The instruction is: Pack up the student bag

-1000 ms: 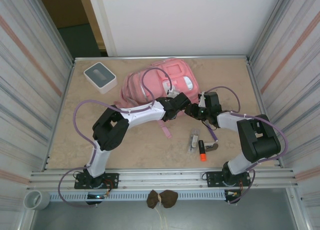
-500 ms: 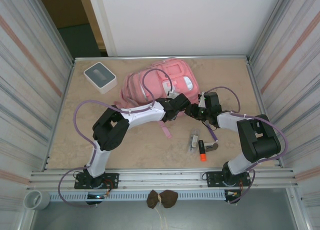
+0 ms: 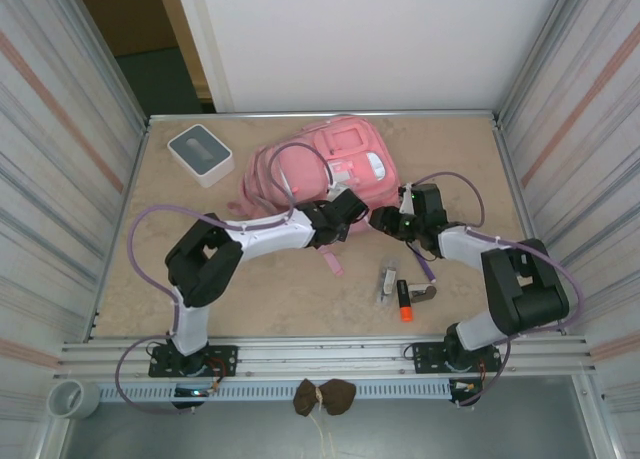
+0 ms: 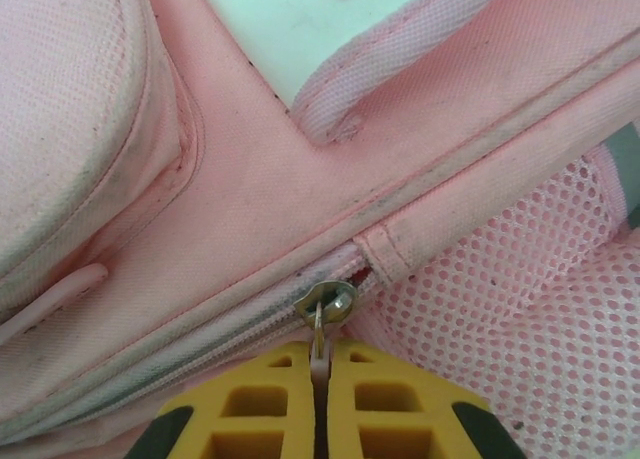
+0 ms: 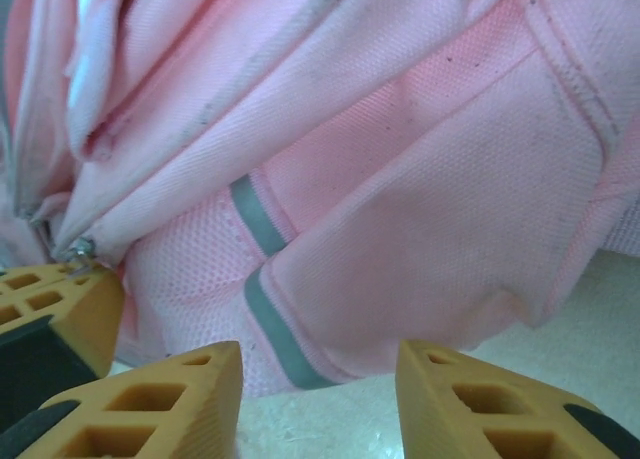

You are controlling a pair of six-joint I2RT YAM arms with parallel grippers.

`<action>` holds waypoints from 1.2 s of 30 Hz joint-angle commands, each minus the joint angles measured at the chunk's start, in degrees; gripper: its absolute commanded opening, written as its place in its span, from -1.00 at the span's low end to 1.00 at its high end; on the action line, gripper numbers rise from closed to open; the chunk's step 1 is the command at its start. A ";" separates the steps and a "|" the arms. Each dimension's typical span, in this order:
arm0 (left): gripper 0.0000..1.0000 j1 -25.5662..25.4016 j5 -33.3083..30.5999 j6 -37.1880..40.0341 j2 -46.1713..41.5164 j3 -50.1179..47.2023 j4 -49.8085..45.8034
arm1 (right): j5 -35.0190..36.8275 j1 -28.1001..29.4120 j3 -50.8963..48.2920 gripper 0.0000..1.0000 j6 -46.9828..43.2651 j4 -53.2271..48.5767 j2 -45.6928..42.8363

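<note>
Student bag (image 3: 345, 164): pink woven fabric, mesh panel (image 4: 500, 309), metal zip pull (image 4: 325, 304).

Student bag (image 4: 250, 179) matt woven cloth, mesh patch; zip pull (image 4: 328, 304) shiny metal.

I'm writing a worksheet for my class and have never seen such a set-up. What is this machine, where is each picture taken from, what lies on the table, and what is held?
These are two robot arms, left and right, bolted at the near edge of a table. One picture looks down from above and behind them; the other two come from cameras on the wrists, with yellow fingers in view. On the table lie a pink backpack, a grey-and-white square box and some small items, too small to name. The left gripper is shut on the backpack's metal zip pull. The right gripper is open beside the backpack, holding nothing.
</note>
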 commanded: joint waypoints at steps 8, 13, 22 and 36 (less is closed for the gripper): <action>-1.00 2.71 10.19 0.01 -8.42 -8.19 10.76 | 9.09 1.19 -0.95 0.47 5.23 -4.42 -3.76; -1.00 3.17 10.76 1.07 -10.62 -10.12 11.64 | 10.84 2.42 2.20 0.47 6.76 -0.60 3.06; -1.00 5.05 6.48 2.81 -13.61 -11.20 4.17 | 14.68 1.76 3.44 -0.92 4.96 2.15 4.24; -1.00 12.60 4.96 5.26 -23.76 -20.50 -0.44 | 13.31 -4.92 5.37 -1.00 -0.75 -2.92 1.62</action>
